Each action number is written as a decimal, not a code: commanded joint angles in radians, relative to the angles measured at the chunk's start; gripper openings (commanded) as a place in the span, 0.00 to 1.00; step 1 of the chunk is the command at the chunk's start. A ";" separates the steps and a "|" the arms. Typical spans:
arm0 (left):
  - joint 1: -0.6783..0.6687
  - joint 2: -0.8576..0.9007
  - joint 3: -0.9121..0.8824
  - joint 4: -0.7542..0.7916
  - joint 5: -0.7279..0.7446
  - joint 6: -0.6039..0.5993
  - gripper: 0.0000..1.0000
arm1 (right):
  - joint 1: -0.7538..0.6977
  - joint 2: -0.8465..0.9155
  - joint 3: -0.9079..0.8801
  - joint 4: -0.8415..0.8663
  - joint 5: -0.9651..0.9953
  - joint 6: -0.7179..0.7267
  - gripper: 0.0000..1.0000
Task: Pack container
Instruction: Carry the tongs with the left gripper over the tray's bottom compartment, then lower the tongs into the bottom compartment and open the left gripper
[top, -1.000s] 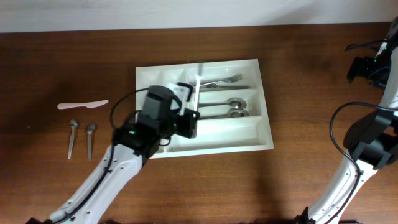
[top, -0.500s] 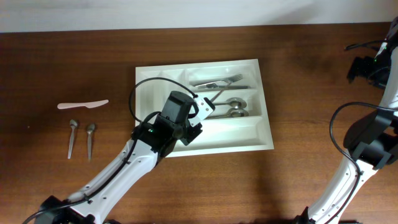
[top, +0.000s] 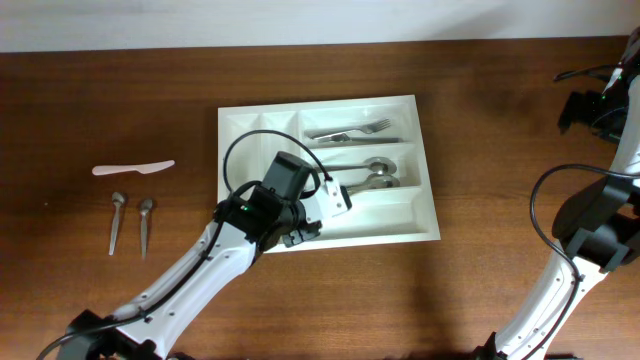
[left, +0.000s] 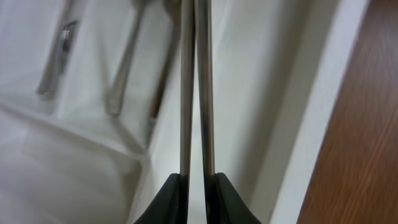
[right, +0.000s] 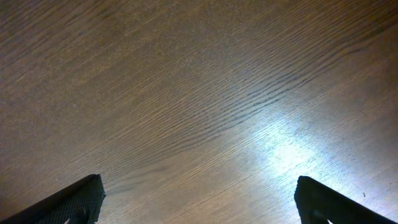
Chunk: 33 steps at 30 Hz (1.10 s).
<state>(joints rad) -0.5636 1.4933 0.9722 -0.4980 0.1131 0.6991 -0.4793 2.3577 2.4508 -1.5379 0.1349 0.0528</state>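
The container (top: 428, 150) lies in the middle of the wooden table (top: 500, 290), its long side running from 9 to 3 o'clock in the overhead view. The left arm reaches in from 7 o'clock. Its left gripper (left: 198, 185) hangs over the wide compartment on the 6 o'clock side, which looks bare. The forks (top: 350, 131) and spoons (top: 372, 176) fill the two compartments toward 12 o'clock. In the left wrist view the fingers are drawn nearly together and clamped on a slim metal utensil (left: 186, 93). It shows as two bright strips edge-on, so it may be one piece or two. Its long axis runs roughly along the compartment, close to the inner divider. Judging from this, the coming move is a short descent and a release, with no turning needed. The right gripper (right: 199, 199) is far off at 3 o'clock over bare wood, its fingers wide apart and holding nothing. The left arm is plainly the nearer one. A white plastic knife (top: 133, 169) and two loose spoons (top: 131, 222) wait at 9 o'clock of the container.
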 joint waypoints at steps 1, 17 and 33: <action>-0.003 0.035 0.024 -0.008 0.018 0.163 0.02 | -0.005 0.006 -0.002 0.002 0.016 0.008 0.99; -0.003 0.163 0.025 0.006 0.010 0.171 0.39 | -0.005 0.006 -0.002 0.002 0.016 0.008 0.99; -0.003 -0.021 0.243 0.101 0.010 0.004 0.52 | -0.005 0.006 -0.002 0.002 0.016 0.008 0.99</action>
<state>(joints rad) -0.5636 1.5970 1.1263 -0.4023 0.1127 0.7807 -0.4793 2.3577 2.4508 -1.5379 0.1349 0.0521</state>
